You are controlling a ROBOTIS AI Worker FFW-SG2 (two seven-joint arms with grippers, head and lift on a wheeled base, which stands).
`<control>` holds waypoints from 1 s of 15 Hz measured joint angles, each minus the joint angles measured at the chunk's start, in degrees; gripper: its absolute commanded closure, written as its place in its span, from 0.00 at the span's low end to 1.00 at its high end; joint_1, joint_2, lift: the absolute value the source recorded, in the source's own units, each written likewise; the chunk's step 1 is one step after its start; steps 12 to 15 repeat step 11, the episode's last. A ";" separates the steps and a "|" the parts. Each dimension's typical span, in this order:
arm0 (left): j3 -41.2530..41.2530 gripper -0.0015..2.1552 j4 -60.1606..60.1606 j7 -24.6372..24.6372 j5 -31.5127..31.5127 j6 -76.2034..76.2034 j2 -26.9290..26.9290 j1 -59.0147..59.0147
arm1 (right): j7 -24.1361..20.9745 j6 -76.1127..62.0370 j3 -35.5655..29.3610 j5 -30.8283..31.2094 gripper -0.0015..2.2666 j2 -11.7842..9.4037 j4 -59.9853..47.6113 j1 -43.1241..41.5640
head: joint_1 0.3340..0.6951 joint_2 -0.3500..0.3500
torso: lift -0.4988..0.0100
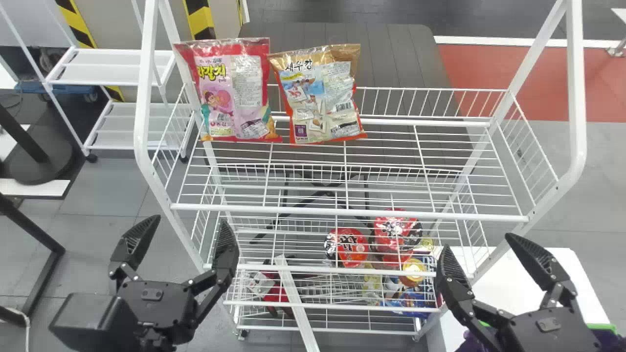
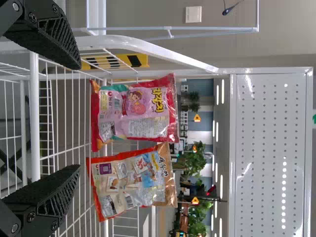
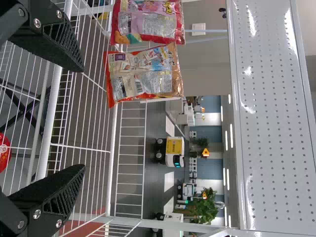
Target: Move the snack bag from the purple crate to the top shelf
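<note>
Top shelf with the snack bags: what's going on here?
Nothing is being handled right now. The pink snack bag and the orange-and-brown snack bag stand side by side at the left rear of the top shelf. The left claw and right claw are both open and empty, in front of the rack.

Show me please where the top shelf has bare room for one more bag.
On the top shelf, bare room lies between the orange bag and the right side fence, and in front of both bags, up to the front rail. The back left is crowded: the pink bag and the orange bag stand close together there.
</note>
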 measured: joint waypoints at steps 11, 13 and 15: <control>-0.92 0.05 -0.57 0.73 -2.05 -0.52 -0.12 1.04 | 0.00 0.43 -1.05 -1.94 0.06 -0.66 -1.11 0.71 | 1.00 0.46 | 0.98; -0.92 0.05 -0.57 0.73 -2.05 -0.52 -0.12 1.04 | 0.00 0.43 -1.05 -1.94 0.06 -0.66 -1.11 0.71 | 1.00 0.46 | 0.98; -0.92 0.05 -0.57 0.73 -2.05 -0.52 -0.12 1.04 | 0.00 0.43 -1.05 -1.94 0.06 -0.66 -1.11 0.71 | 1.00 0.46 | 0.98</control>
